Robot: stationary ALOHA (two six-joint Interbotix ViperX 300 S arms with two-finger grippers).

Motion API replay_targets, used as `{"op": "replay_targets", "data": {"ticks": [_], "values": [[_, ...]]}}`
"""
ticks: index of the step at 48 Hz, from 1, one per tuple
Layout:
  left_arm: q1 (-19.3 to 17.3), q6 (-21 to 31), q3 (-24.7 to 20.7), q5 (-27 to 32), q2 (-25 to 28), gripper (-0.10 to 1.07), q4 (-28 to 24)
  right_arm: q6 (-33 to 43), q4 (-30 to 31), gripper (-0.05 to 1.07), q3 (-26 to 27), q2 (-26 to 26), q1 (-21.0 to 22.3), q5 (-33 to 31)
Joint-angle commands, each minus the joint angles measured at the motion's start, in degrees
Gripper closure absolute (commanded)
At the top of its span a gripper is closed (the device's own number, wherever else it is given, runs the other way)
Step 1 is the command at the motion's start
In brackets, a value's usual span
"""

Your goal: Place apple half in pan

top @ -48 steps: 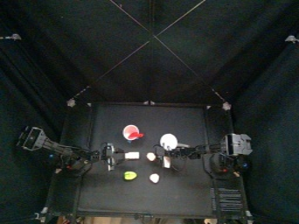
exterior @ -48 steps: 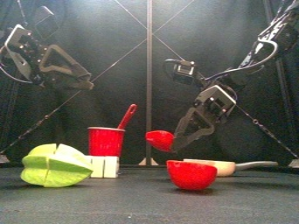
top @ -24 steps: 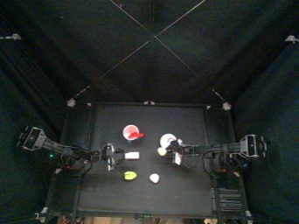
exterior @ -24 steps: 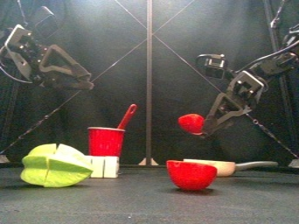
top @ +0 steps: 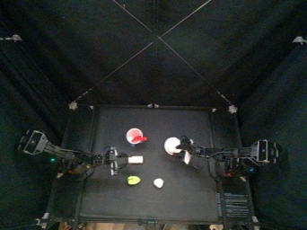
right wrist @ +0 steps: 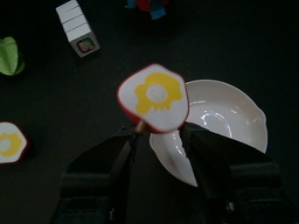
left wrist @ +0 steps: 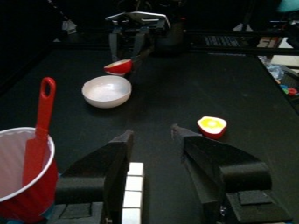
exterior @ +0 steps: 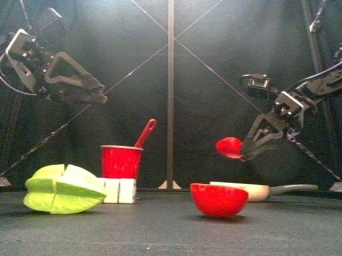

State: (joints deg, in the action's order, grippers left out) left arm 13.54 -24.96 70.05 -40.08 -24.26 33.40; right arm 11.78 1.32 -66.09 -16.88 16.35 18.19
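Note:
My right gripper (right wrist: pixel 158 129) is shut on an apple half (right wrist: pixel 153 94), red-skinned with a cream and yellow cut face. It hangs in the air at the rim of the pan (right wrist: pixel 222 127), a white shallow dish. In the front view this apple half (exterior: pixel 231 147) sits well above the pan (exterior: pixel 257 190). A second apple half (exterior: pixel 219 199) lies on the table in front of the pan. My left gripper (left wrist: pixel 152 133) hovers open and holds nothing, on the table's left side, away from both.
A red cup (exterior: pixel 122 160) with a red spoon stands left of centre, a small white block (exterior: pixel 120 190) before it. A yellow-green piece (exterior: pixel 63 188) lies at the front left. The pan's handle (exterior: pixel 297 187) points right.
My right gripper has carried the apple half up and to the right, from left of the pan to the pan's rim. The left arm has not moved.

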Motion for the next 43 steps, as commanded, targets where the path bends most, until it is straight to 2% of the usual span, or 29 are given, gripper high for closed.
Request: {"op": "replay_targets", "data": {"ticks": [1,11,43], "values": [[-0.09,0.00,-0.88,-0.26,0.00,0.18,-0.09,-0.09,-0.88,0.23,0.44,0.35,0.97,0.62],[-0.18,0.00,-0.88,-0.26,0.18,0.18,-0.09,-0.09,-1.14,0.22,0.88,2.46,1.32,0.62],[-0.26,0.00,-0.88,-0.26,0.26,0.18,-0.09,-0.18,-1.14,0.23,1.05,2.55,1.76,0.62]]}}
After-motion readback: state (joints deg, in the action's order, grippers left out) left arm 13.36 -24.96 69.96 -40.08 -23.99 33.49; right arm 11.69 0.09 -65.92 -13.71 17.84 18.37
